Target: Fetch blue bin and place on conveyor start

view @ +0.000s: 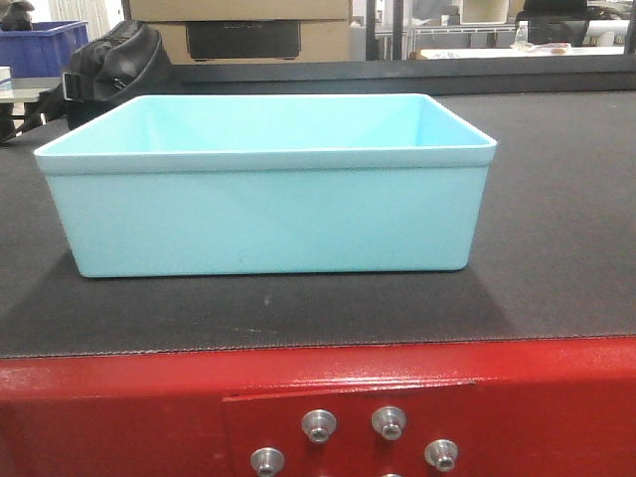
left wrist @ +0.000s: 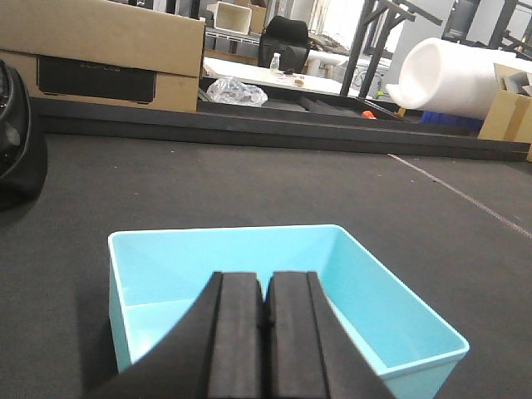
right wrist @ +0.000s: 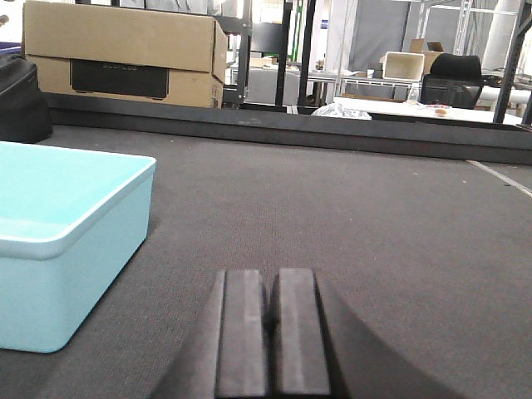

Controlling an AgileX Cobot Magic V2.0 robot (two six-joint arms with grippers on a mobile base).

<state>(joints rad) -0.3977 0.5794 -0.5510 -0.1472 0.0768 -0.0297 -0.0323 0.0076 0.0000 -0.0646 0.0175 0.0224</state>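
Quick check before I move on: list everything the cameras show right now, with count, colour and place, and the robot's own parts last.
blue bin: one, pale turquoise, empty, resting on the belt just behind the red frame.
conveyor belt: one, dark grey textured, under and around the bin.
red frame: one, glossy red with silver bolts, at the belt's near end.
black bag: one, black, at the belt's far left edge.
cardboard box: one, brown with a dark panel, behind the belt.
dark blue crate: one, far left background.
white foam roll: one, white, right background.
left gripper: black pads shut, above the bin's near edge.
right gripper: black pads shut, over bare belt right of the bin.
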